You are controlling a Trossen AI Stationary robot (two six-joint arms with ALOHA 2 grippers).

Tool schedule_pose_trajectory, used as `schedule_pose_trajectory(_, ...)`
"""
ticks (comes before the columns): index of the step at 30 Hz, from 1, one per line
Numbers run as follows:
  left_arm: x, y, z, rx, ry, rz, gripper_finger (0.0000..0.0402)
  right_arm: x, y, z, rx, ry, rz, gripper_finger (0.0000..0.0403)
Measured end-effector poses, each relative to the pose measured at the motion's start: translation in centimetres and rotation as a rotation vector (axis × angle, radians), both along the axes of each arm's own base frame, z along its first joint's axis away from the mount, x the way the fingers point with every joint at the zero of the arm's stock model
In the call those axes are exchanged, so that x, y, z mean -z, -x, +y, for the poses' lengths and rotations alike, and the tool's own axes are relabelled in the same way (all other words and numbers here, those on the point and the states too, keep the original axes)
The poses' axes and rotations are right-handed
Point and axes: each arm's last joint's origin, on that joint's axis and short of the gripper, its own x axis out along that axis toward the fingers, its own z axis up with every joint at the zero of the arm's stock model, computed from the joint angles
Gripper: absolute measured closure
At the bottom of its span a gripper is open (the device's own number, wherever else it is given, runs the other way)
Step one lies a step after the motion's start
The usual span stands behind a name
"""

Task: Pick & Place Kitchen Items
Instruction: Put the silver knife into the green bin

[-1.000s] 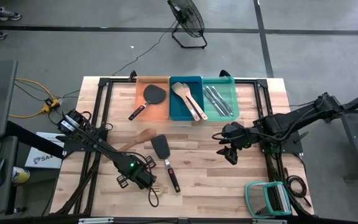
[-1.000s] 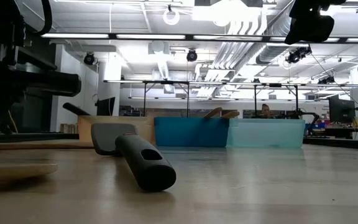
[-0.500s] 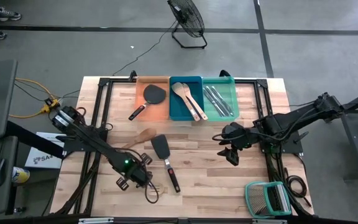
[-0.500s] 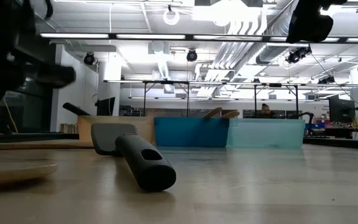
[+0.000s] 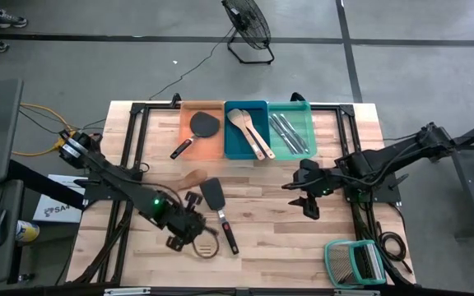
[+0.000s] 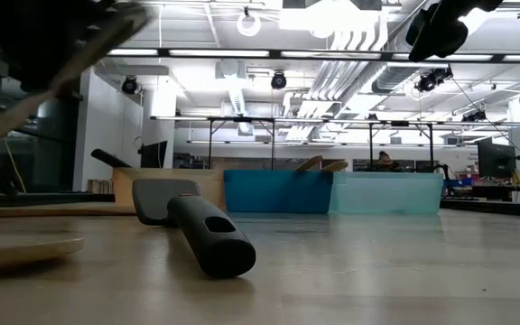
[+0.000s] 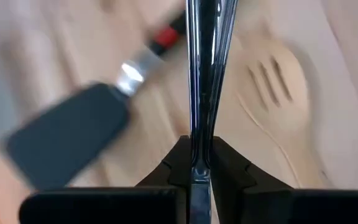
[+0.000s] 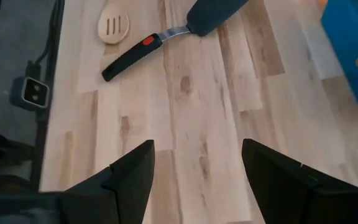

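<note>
Apparently unlabelled, left gripper pinching silver cutlery piece, right gripper spread above table.

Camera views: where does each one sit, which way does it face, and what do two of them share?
High: overhead, straight down; both arms, left end effector, right end effector.
Low: table height, level across table toward trays.
Left wrist: past shut fingers clamping silver cutlery.
Right wrist: past open fingers.
Shared: wrist views both show black spatula and slotted wooden spatula.
</note>
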Motion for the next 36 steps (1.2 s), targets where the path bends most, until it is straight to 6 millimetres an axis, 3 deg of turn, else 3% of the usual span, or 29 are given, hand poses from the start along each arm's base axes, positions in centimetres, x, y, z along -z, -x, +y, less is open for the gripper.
schedule_pose_trajectory(11, -7.0, -4.9, 4.9, -0.256, -0.046, -0.339, 0.0375, -0.2, -0.6, -1.0, -0.097, 0.125, -0.053, 0.0169)
schedule_pose_trajectory(17, -9.6, -7.0, 7.5, -0.298, -0.042, -0.527, 0.0375, -0.8, -1.2, -1.4, -0.134, 0.177, -0.142, 0.0169)
schedule_pose_trajectory(27, -11.5, -8.8, 11.3, -0.305, -0.105, -0.724, 0.0375, -3.3, -3.1, -2.8, -0.081, 0.197, -0.447, 0.0169)
schedule_pose_trajectory(36, -12.8, -9.6, 13.5, -0.259, -0.071, -0.85, 0.0375, -6.4, -3.2, -4.5, 0.031, 0.255, -0.724, 0.0169)
